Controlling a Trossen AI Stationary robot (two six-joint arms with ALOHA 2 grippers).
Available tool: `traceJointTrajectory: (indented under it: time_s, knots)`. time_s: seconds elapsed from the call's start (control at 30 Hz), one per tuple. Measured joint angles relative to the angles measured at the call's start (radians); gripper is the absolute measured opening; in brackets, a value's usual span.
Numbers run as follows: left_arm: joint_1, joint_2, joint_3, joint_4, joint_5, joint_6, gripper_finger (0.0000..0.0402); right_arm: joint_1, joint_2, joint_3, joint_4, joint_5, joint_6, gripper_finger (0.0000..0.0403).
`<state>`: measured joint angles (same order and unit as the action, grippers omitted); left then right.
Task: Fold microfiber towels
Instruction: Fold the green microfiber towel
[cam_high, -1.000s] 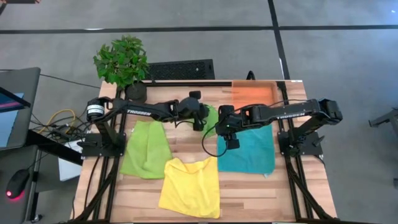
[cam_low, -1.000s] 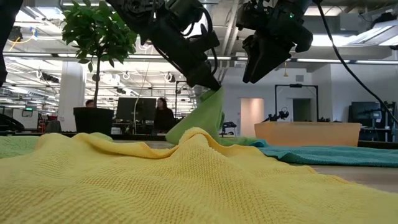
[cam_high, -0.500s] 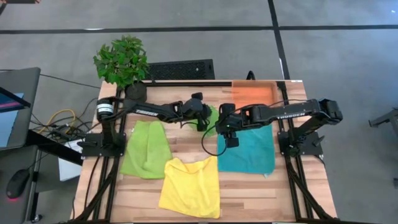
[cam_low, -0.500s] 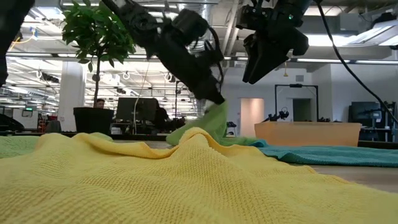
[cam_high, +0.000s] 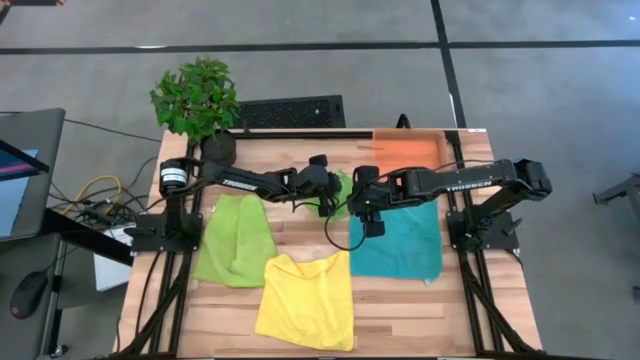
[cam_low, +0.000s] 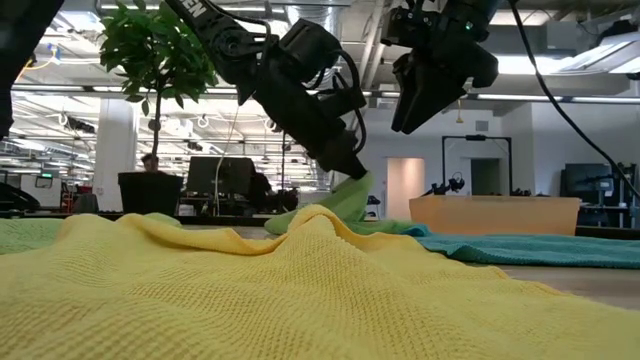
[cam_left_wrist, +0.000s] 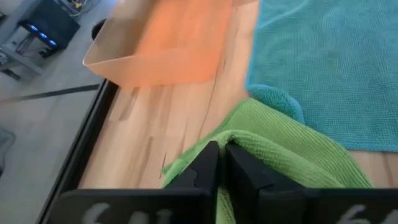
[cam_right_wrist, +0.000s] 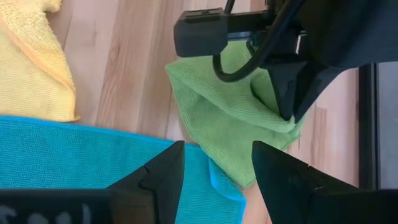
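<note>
My left gripper (cam_high: 333, 192) is shut on a bunched lime-green towel (cam_high: 345, 185) at the table's middle, near the far side. It also shows in the right wrist view (cam_right_wrist: 224, 118). My right gripper (cam_high: 369, 222) is open and empty. It hangs raised (cam_low: 412, 115) over the left edge of the teal towel (cam_high: 398, 240), which lies flat at the right. A second green towel (cam_high: 235, 238) lies flat at the left. A rumpled yellow towel (cam_high: 305, 300) lies at the near middle. My left gripper pinches a raised fold of the green towel (cam_left_wrist: 231, 142) between its two fingers. The fingers (cam_low: 345, 160) come slanting down from the table's left. The fold stands up under the fingers while the rest of the towel (cam_low: 310, 212) lies bunched on the table, touching the teal towel's corner.
A shallow orange tray (cam_high: 407, 152) stands at the far right, just beyond the teal towel. A potted plant (cam_high: 197, 100) stands at the far left corner. Bare wood (cam_high: 300, 228) shows between the towels. People sit at desks in the room behind.
My left gripper has gone down and a little toward the table's right edge, still shut on the green towel. The towel's raised peak has sunk from well above the table to a low hump, with more of the cloth lying down. My right gripper has kept still.
</note>
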<state>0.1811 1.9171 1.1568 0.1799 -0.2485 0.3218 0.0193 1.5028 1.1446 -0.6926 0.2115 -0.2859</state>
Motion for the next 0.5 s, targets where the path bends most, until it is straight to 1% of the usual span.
traceJointTrajectory:
  time_s: [0.3,0.4,0.5]
  knots:
    - [-0.005,0.0,0.0,0.006,0.0,-0.031,0.0131,0.0,0.0,0.0,0.0,0.0,0.0,0.0211]
    - [-0.021,-0.008,0.0,0.007,0.0,-0.029,0.0152,0.0,0.0,0.0,-0.006,0.0,-0.001,0.0211]
    - [-0.04,-0.032,0.0,0.011,-0.01,0.014,0.0161,0.0,0.0,-0.001,-0.014,0.0,-0.001,0.0211]
